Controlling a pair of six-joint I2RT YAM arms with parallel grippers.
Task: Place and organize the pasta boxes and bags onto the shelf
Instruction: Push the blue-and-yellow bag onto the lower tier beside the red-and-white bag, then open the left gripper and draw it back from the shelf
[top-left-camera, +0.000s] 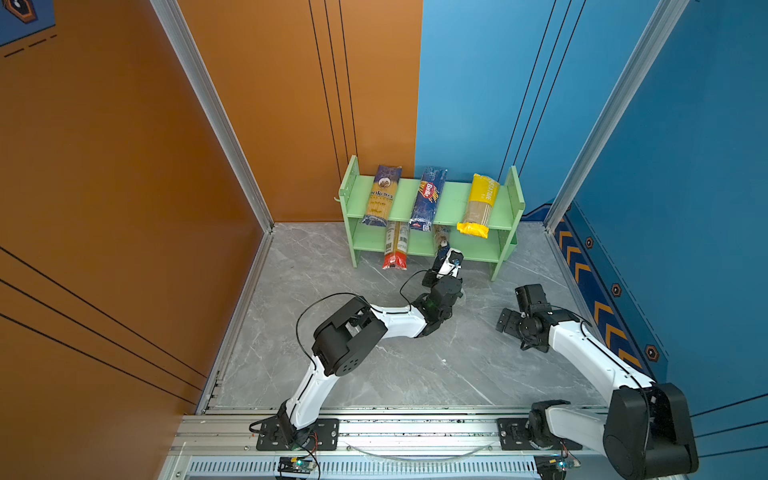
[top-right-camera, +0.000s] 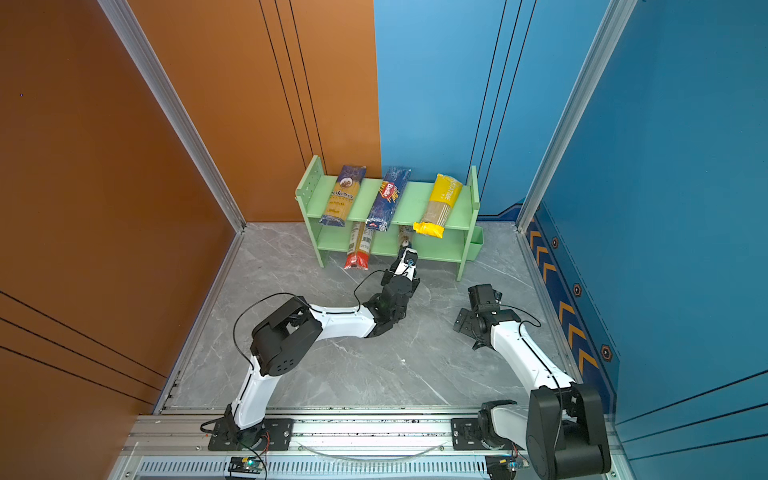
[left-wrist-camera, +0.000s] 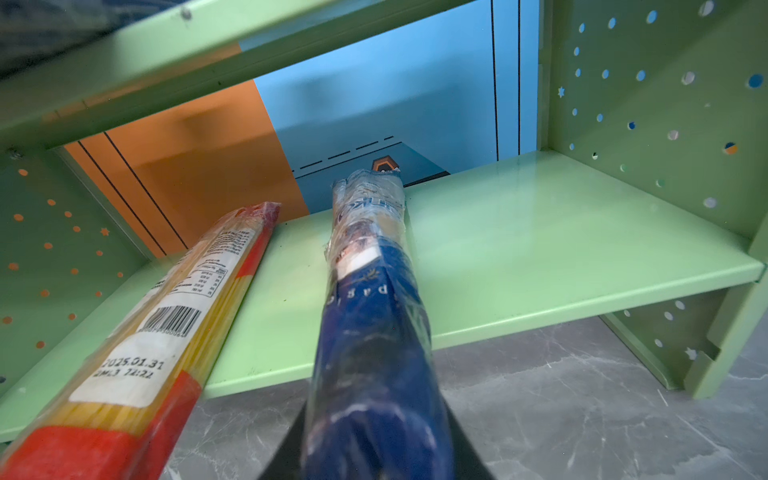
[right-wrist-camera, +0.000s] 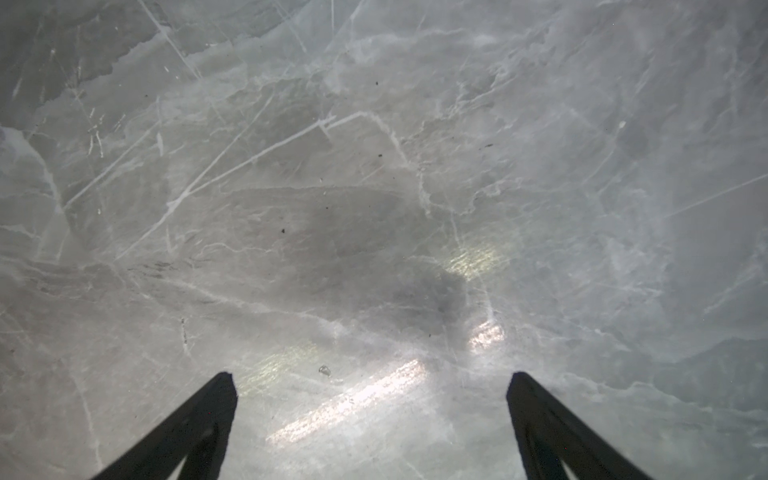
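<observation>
Right claw (right-wrist-camera: 372, 386): jaws wide apart, nothing between them, over bare grey marble floor (right-wrist-camera: 374, 166). Left claw (left-wrist-camera: 376, 432): closed around near end of dark-blue-and-yellow spaghetti pack (left-wrist-camera: 370, 324), whose far part lies on lower tier of green shelf (left-wrist-camera: 540, 257), beside red-ended clear pack (left-wrist-camera: 166, 332); both overhang the front edge. Upper tier, left to right: second dark-blue-and-yellow pack (top-left-camera: 380, 195), Barilla pack (top-left-camera: 428, 199), yellow Pastatime pack (top-left-camera: 478, 205).

white arms (top-left-camera: 399, 319), black joints (top-left-camera: 349, 337), black cables (top-left-camera: 297, 328)
</observation>
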